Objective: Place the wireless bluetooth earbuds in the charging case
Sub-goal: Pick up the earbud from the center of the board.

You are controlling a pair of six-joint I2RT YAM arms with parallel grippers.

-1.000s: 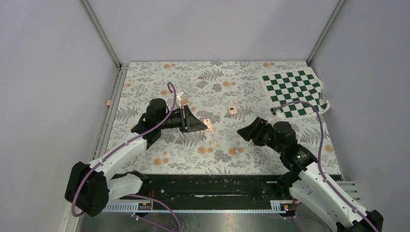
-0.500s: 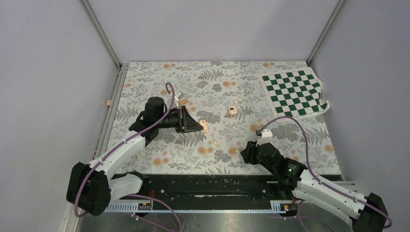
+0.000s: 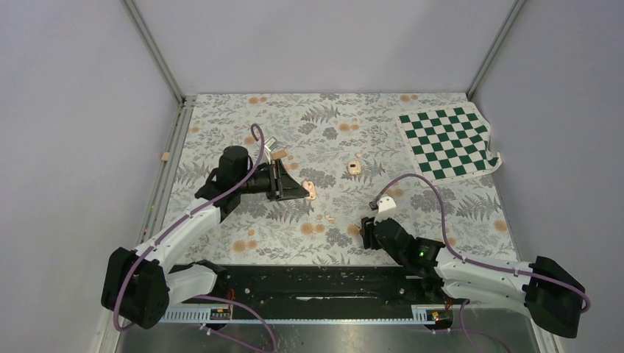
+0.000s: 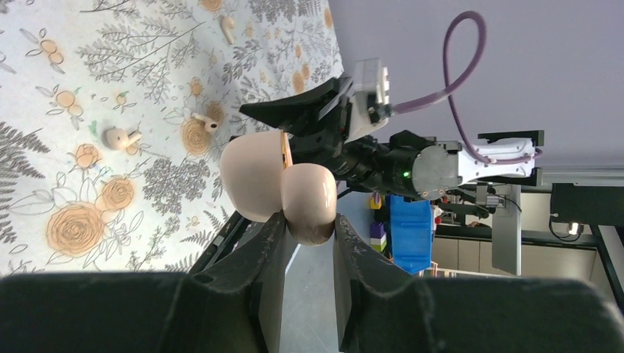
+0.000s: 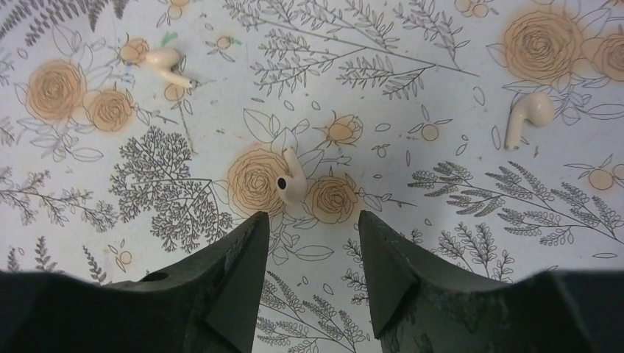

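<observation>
- The surface [image 3: 412, 110] carries a flat, matte cloth printed with grey ferns and orange roses. A green-and-white checked mat [image 3: 447, 140] lies at its far right corner.
- The left hand [image 4: 307, 224] is closed on the charging case [image 4: 257, 176] and pinches one half of it. The case sits left of centre and seems to be held off the cloth, its two smooth, rounded peach halves hinged apart.
- The right hand [image 5: 310, 220] hangs low over the near middle of the surface. Its dark, wedge-shaped fingers [image 5: 221, 279] stand apart with nothing between them.
- The nearest earbud [image 5: 288, 182] is glossy cream plastic — a small bulb with a short stem. It lies on the cloth just ahead of the right hand's fingertips, in line with the gap.
- Its long axis runs away from that hand, slightly tilted, so the fingers would likely close across its narrow width.
- A second earbud [image 5: 168, 62] lies farther off to the left and a third earbud [image 5: 530, 114] off to the right, both well apart from the fingertips.
- The right hand is clearly the nearer one to all three — the next move looks like a short reach forward and down.
</observation>
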